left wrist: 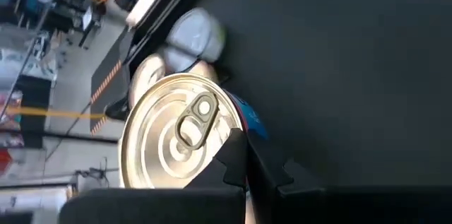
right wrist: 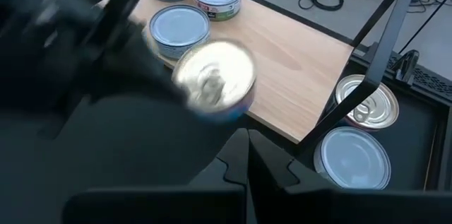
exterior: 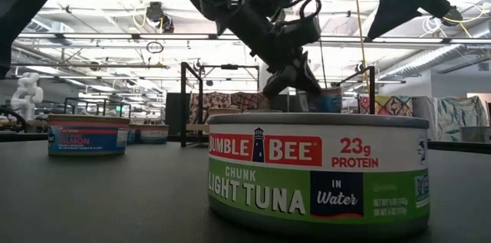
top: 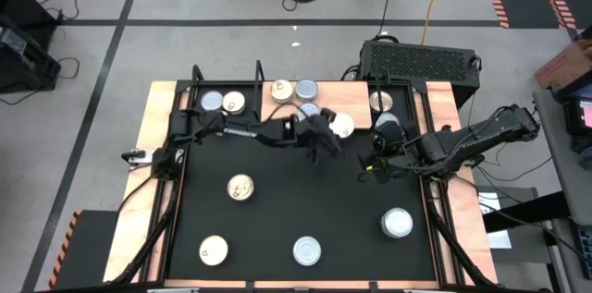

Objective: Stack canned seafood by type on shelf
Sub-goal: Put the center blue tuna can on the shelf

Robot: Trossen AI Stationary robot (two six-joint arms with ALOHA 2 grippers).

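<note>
Nearest in the low view, a Bumble Bee light tuna tin (exterior: 318, 170) stands upright on the black tabletop (top: 305, 210). Further back, left gripper (top: 326, 138) pinches a silver pull-tab tin (left wrist: 176, 139), tilted, top facing its wrist camera, just before the shelf (top: 277, 108). Right gripper (top: 370, 169), fingers pressed together, hovers nearby.

Tuna tin (exterior: 318, 172): red, green, navy label. Salmon tin (exterior: 88, 135): blue label. Shelf (right wrist: 296, 47): light-brown wood. Tabletop (top: 305, 210): black.

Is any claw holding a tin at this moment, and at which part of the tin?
The left claw holds a tin by its top rim, near the shelf. The right claw is shut and holds nothing.
</note>
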